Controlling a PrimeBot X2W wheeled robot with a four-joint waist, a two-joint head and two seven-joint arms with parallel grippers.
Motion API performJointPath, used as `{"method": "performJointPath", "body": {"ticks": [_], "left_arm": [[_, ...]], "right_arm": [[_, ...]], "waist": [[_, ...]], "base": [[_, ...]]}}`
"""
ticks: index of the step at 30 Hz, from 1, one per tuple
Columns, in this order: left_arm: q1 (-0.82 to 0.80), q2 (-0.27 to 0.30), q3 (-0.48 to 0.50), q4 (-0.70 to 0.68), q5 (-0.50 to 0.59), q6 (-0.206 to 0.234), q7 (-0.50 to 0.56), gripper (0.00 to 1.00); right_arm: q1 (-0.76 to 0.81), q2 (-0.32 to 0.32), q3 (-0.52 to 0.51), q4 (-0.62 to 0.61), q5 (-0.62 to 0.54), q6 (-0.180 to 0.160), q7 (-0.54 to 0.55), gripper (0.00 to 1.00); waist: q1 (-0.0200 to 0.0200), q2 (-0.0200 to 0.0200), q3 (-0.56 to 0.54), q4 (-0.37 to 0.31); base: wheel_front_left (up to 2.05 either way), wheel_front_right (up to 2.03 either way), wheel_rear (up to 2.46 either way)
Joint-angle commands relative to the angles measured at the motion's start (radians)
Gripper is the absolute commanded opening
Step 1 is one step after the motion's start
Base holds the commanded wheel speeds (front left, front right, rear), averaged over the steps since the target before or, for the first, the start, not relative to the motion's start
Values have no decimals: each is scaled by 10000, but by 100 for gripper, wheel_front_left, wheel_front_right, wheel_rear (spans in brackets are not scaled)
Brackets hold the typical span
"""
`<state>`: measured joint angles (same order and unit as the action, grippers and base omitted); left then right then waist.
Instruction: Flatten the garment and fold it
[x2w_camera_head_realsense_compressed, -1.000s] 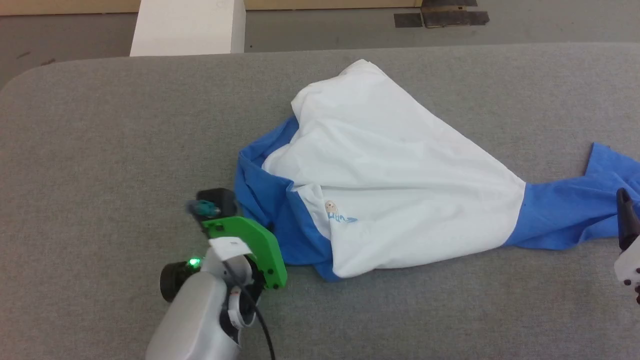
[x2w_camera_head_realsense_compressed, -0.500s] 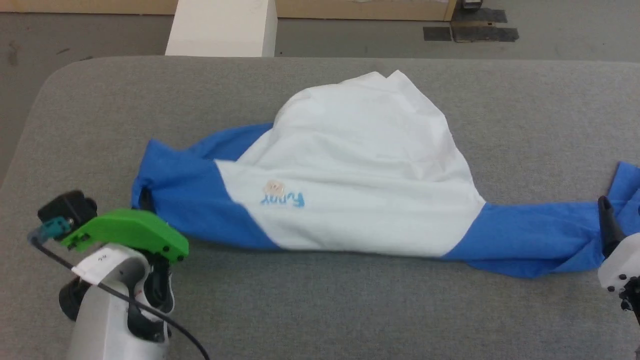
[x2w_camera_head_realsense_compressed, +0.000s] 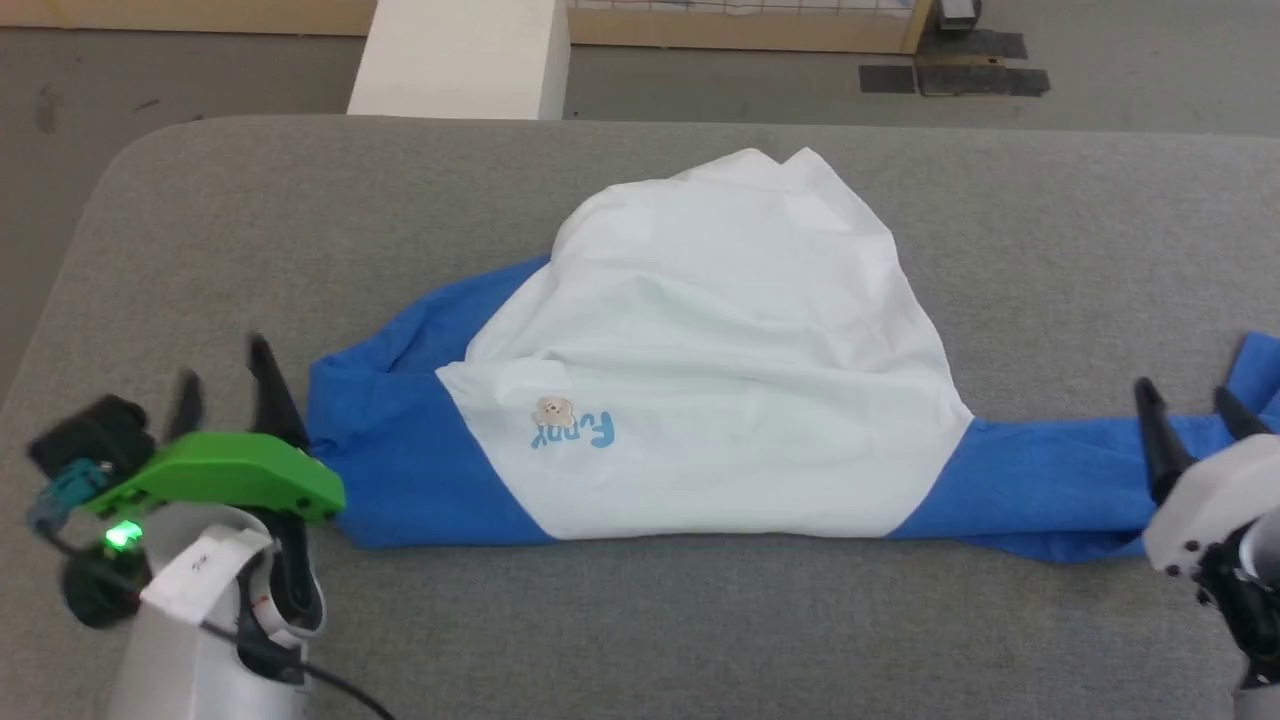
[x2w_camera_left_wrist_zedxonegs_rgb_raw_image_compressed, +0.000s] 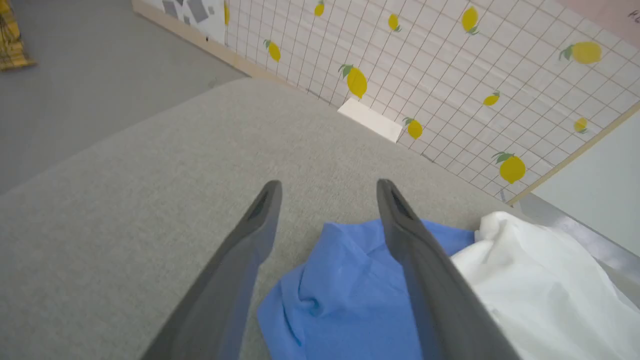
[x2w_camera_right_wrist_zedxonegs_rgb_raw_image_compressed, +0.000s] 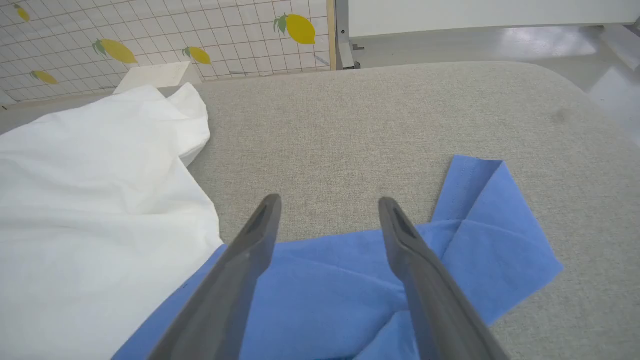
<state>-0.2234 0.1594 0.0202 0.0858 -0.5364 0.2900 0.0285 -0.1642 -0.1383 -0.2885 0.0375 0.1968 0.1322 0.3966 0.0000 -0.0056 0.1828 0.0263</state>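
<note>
head view: the garment (x2w_camera_head_realsense_compressed: 700, 330) lies across the middle of the grey padded table (x2w_camera_head_realsense_compressed: 640, 640). its white body is bunched into a mound toward the far edge, and a blue sleeve stretches out to each side along the near side. a small blue logo (x2w_camera_head_realsense_compressed: 570, 428) shows on the white cloth near the sleeve on the robot's left. the left gripper (x2w_camera_head_realsense_compressed: 222, 365) sits just beside the end of that sleeve, fingers spread apart and holding nothing. the right gripper (x2w_camera_head_realsense_compressed: 1184, 392) stands at the end of the other sleeve, its fingers likewise parted and empty. a pale block (x2w_camera_head_realsense_compressed: 460, 60) stands beyond the table's far edge.

left wrist view: the two dark fingers are wide apart, released. crumpled blue sleeve cloth lies on the table between and below them, and the white body is piled at the lower right. whether a finger touches the cloth i cannot tell. a gridded wall (x2w_camera_left_wrist_zedxonegs_rgb_raw_image_compressed: 450, 75) printed with yellow lemons runs behind the table.

right wrist view: the fingers stand open with nothing gripped. the wrinkled blue sleeve lies beneath them, its cuff end folded and fanning out to the right on the table. the white body fills the left side.
</note>
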Motion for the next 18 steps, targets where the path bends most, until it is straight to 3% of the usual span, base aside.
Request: {"method": "performJointPath", "body": {"ticks": [1, 6, 12, 18], "left_arm": [[-141, 190, -53, -340, 337, -203, -623, 100], [240, 317, -973, -881, 1471, -994, -2481, 100], [232, -267, -1393, -746, 1888, -1301, -2872, 100], [-19, -728, -1429, -845, 2161, -1476, -2898, 100]], "right_arm": [[-200, -58, 282, -93, 104, -15, 55, 100], [-1215, -598, 1690, 256, 212, -15, 750, 100], [-2693, -1617, 3323, 1564, 19, -15, 2130, 100], [-3633, -2250, 4644, 2608, 198, -15, 2320, 100]], "waist": [[0, 56, 29, -115], [0, 56, 357, 36], [0, 56, 1052, 655], [0, 56, 1772, 1265]], "base": [[0, 0, 0], [0, 0, 0], [0, 0, 0], [0, 0, 0]]}}
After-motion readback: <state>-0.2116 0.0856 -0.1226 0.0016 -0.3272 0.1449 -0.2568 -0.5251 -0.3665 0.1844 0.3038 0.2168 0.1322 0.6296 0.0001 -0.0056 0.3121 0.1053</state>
